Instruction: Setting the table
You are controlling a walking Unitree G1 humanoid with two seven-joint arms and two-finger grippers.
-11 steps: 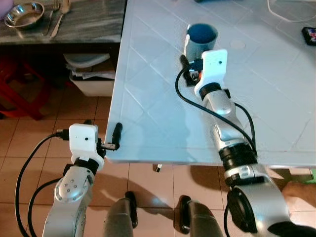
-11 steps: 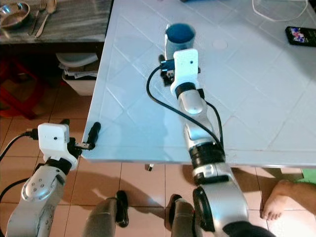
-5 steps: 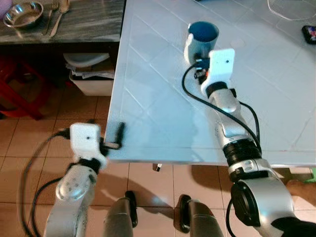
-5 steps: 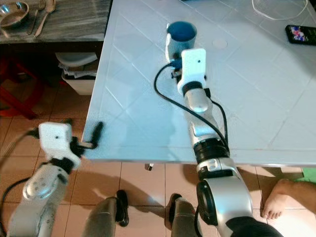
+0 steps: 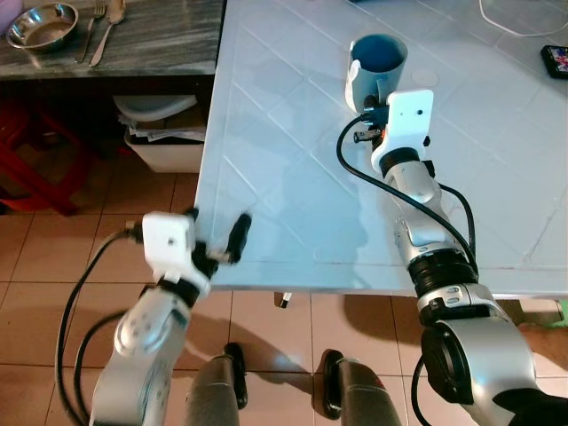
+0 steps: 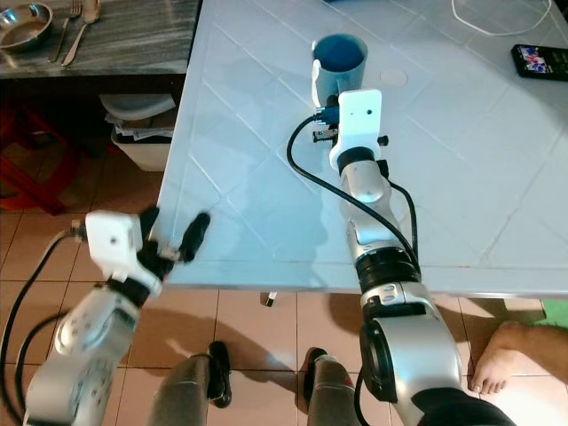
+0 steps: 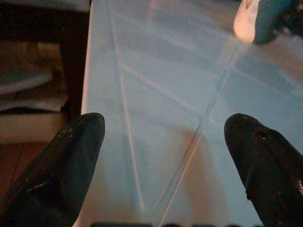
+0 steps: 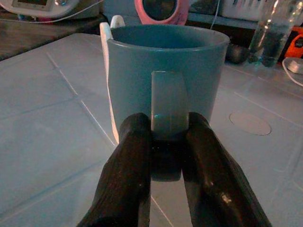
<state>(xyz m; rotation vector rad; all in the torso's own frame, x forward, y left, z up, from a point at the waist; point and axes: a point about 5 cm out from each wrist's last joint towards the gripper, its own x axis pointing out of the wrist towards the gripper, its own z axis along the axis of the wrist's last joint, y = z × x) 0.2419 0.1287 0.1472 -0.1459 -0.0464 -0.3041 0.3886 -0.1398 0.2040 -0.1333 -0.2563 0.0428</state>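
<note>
The mug (image 8: 163, 80) stands upright on the table (image 5: 284, 169), well in from the near edge, and is held by its handle (image 8: 168, 113), which is pinched between the two fingers (image 8: 128, 179) of the right gripper (image 8: 165, 142). Before release, the mug should be kept level, and the fingers parted straight outward so the handle is not dragged or the mug tipped. The left gripper (image 7: 156, 156) is spread wide over the near corner, far from the mug, with nothing between its fingers.
</note>
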